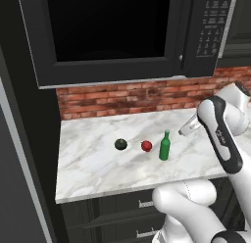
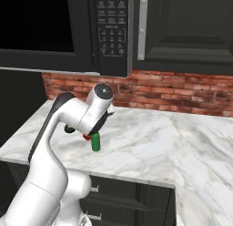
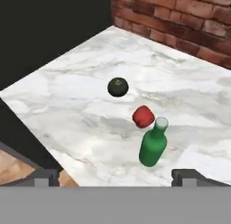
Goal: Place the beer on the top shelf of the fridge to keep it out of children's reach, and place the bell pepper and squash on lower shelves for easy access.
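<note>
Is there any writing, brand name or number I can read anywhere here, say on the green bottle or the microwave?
Microwave keypad: rows of small pale markings on the buttons, too small and blurred to read.
White robot arm: a small pale mark on the black strip of its upper link, too blurred to read.
Green bottle: no label or writing.
Red pepper and dark green squash: no markings.
Nothing can be quoted.
</note>
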{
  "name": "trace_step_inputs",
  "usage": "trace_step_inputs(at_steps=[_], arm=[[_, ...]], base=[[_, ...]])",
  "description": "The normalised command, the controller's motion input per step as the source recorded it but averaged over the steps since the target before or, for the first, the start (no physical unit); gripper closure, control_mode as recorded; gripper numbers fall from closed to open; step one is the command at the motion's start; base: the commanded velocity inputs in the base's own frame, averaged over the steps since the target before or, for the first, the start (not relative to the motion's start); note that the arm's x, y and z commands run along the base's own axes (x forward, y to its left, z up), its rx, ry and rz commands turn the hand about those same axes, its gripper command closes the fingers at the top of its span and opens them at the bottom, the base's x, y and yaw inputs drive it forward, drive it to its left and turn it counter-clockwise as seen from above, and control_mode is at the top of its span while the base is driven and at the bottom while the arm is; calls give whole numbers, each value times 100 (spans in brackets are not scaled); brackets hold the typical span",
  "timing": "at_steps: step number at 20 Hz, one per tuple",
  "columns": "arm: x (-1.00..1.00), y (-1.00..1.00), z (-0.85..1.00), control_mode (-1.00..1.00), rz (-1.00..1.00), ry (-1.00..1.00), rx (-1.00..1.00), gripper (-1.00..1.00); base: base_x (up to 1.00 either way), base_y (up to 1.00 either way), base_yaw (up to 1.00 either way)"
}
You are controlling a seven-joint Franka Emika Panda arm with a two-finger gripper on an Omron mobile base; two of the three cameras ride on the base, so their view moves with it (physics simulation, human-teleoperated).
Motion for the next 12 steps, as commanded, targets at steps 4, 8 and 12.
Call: trace_step_inputs(at_steps=[4, 8, 12], arm=[[0, -27, -34, -100, 28, -27, 25, -100], [0, -18, -43, -100, 23, -24, 27, -100], [11, -3, -36, -100, 17, -16, 24, -100]], base=[[0, 0, 0], [0, 0, 0], [0, 0, 0]])
